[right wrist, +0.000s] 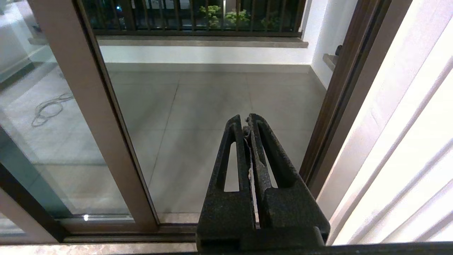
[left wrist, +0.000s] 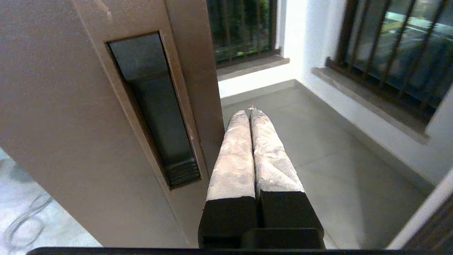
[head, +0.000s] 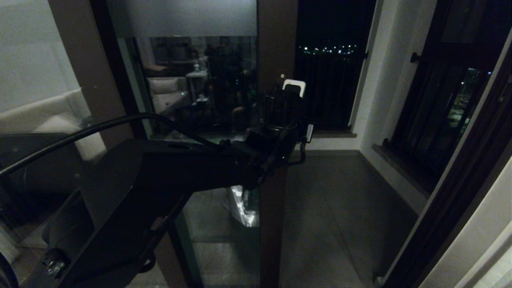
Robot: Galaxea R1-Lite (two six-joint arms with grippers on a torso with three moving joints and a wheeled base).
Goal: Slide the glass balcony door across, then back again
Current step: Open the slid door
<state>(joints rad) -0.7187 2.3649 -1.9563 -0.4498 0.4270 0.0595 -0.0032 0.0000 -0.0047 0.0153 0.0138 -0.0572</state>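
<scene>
The glass balcony door (head: 192, 100) has a frosted top strip and a dark brown stile (head: 276, 60). It stands partway along its track, and the doorway to its right is open. My left arm reaches across from the lower left to that stile. In the left wrist view the slim black recessed handle (left wrist: 155, 113) sits in the stile (left wrist: 70, 134). My left gripper (left wrist: 247, 112) is shut and empty, beside the stile's free edge and outside the handle recess. My right gripper (right wrist: 246, 118) is shut and empty, low in the open doorway above the threshold.
A black-barred window (head: 440, 100) lines the balcony's right wall, and a railing (head: 332, 80) closes its far end. The dark door jamb (right wrist: 336, 106) stands at the right. A plain brown-framed panel (head: 92, 80) is at the left. A cable (right wrist: 49, 108) lies on the floor behind the glass.
</scene>
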